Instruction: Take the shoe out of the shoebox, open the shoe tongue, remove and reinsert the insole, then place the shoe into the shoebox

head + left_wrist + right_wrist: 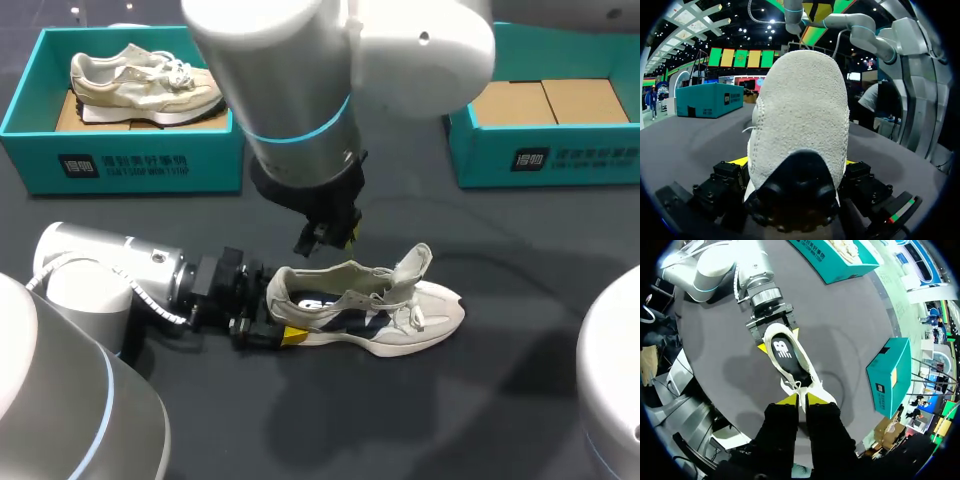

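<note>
A cream sneaker [400, 320] with a dark insole stands upright on the dark table, its tongue [415, 262] lifted. My left gripper [278, 308] is shut on its heel, one finger on each side. In the left wrist view the suede heel [800, 110] fills the space between the fingers. My right gripper [335, 240] hangs just above the shoe's opening with its yellow tips together. In the right wrist view it [801, 399] sits over the shoe's [790, 360] tongue and laces, and I cannot see anything held in it. Beyond the heel is the left gripper [778, 340].
A teal shoebox [120, 165] at the back left holds a second pale sneaker [140, 85]. Another teal shoebox [540, 155] at the back right shows only its cardboard floor. My right arm's thick forearm [290, 80] reaches over the table's middle.
</note>
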You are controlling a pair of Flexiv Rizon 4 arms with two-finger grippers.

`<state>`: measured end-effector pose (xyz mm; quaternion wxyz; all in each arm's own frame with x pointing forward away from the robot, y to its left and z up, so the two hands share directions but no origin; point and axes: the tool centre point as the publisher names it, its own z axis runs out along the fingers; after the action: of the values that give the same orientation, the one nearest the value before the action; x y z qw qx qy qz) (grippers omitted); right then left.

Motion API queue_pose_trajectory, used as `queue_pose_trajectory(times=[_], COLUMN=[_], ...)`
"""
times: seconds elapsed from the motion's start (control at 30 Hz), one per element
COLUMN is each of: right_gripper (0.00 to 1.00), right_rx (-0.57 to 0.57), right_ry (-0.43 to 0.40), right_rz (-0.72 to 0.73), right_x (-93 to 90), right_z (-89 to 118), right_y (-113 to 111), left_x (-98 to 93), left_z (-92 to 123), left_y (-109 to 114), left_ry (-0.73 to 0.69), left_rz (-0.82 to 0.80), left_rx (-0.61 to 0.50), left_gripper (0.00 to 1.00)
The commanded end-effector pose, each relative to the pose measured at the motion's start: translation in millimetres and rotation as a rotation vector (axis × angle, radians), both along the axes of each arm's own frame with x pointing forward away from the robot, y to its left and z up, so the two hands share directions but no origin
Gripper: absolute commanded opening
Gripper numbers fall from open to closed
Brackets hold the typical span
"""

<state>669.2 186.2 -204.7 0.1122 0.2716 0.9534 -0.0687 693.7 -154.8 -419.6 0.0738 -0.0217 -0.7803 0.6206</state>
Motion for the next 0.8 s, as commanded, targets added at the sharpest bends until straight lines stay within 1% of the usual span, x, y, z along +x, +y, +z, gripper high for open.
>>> queue_pose_trajectory(times=[0.03, 0.13, 0.2, 0.27, 0.33, 0.4, 0.8], right_gripper=[0.00, 0.00, 0.00, 0.00, 0.00, 0.00, 0.00], right_rx=[0.025, 0.025, -0.012, -0.026, -0.026, -0.054, -0.054], right_ry=[0.010, 0.010, 0.011, 0.006, 0.015, 0.058, 0.058], right_rz=[0.002, 0.002, 0.114, 0.183, 0.288, 0.415, 0.415], right_x=[1.5, 1.5, 2.1, 2.4, 1.8, 0.6, 0.6], right_z=[-1.2, -1.2, -8.6, -14.9, -22.9, -34.9, -34.9], right_y=[-8.3, -8.3, -1.7, 2.7, 9.2, 16.1, 16.1], left_x=[-0.4, -0.4, -0.4, -0.4, -0.4, -0.4, -0.4], left_z=[-0.8, -0.8, -0.8, -0.8, -0.8, -0.8, -0.8], left_y=[0.3, 0.3, 0.3, 0.3, 0.3, 0.3, 0.3], left_ry=[0.000, 0.000, 0.000, 0.000, 0.000, 0.000, 0.000], left_rz=[0.000, 0.000, 0.000, 0.000, 0.000, 0.000, 0.000], left_rx=[0.002, 0.002, 0.002, 0.002, 0.002, 0.002, 0.002], left_gripper=[0.00, 0.00, 0.00, 0.00, 0.00, 0.00, 0.00])
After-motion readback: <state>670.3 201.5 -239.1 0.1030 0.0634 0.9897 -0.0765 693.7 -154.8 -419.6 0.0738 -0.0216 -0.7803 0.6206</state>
